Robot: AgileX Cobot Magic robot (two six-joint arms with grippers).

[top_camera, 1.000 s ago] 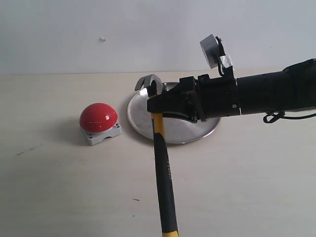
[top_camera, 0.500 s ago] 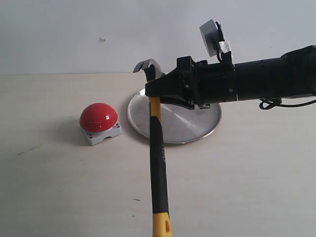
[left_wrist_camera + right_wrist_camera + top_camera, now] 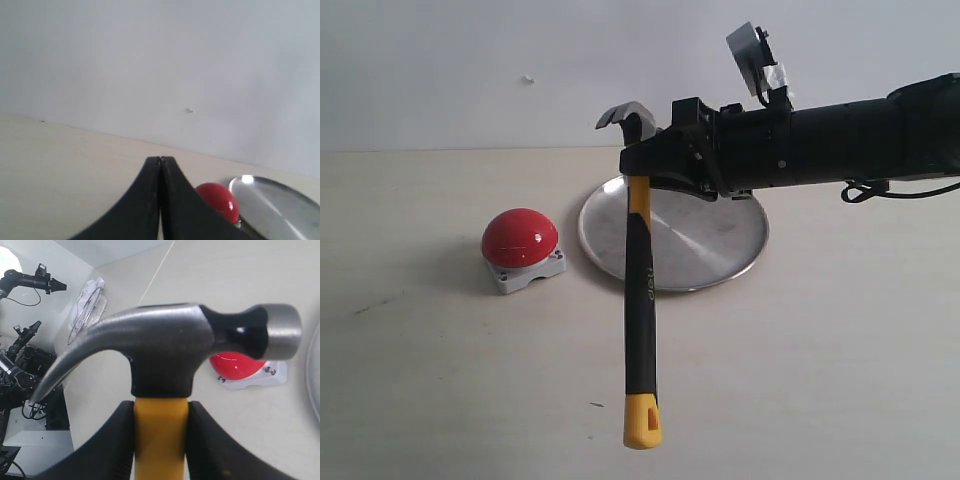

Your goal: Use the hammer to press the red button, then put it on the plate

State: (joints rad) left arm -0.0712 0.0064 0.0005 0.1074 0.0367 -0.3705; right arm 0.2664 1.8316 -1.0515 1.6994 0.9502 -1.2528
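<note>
Exterior view: hammer [image 3: 641, 300] neck inside right hand [image 3: 640, 170], head above, handle downward.

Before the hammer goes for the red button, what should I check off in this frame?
1. Right hand gripping the hammer by its yellow neck: ok.
2. Hammer head above the red button: not ok; it hangs by the edge of the plate, with the button apart to one side.
3. Button uncovered, nothing on it: ok.
4. Plate bare for the set-down: ok.
5. Left hand shut, holding nothing: ok.
6. Handle end lifted off the table: cannot tell.
</note>
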